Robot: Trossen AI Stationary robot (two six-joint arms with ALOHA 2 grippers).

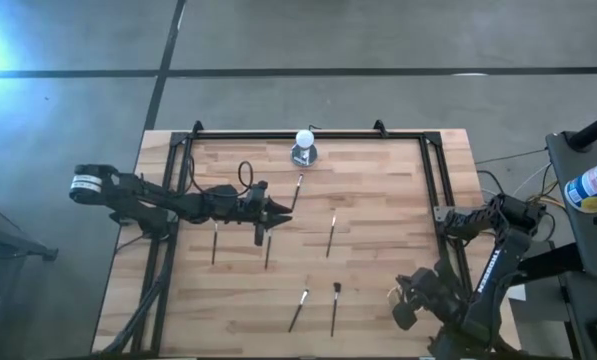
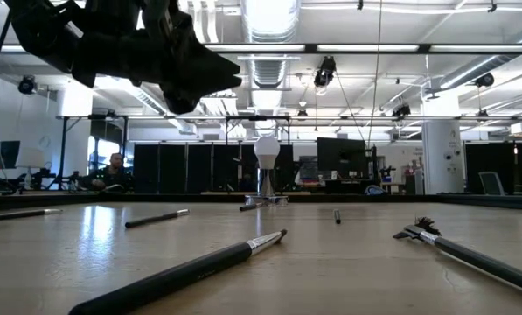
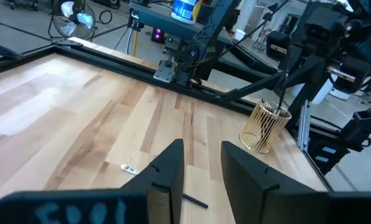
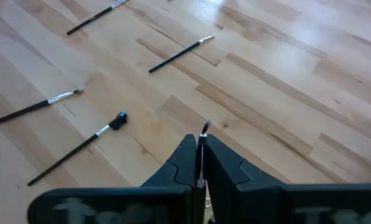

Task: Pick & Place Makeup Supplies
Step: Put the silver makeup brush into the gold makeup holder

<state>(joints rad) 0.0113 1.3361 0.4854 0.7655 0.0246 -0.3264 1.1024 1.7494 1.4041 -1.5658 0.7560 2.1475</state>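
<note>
Thin dark-handled makeup brushes (image 1: 331,235) lie scattered on the pale wooden worktop (image 1: 378,200); light, stiff and slippery, each is best pinched mid-handle. My right tool (image 4: 199,144) is clamped on one slim brush near the worktop's right edge; my left tool (image 3: 201,163) hovers parted mid-worktop.

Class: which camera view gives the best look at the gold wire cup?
The left wrist view. The gold wire cup stands upright there at the table's edge, beyond the left hand. The high, low and right wrist views do not show it clearly.
</note>
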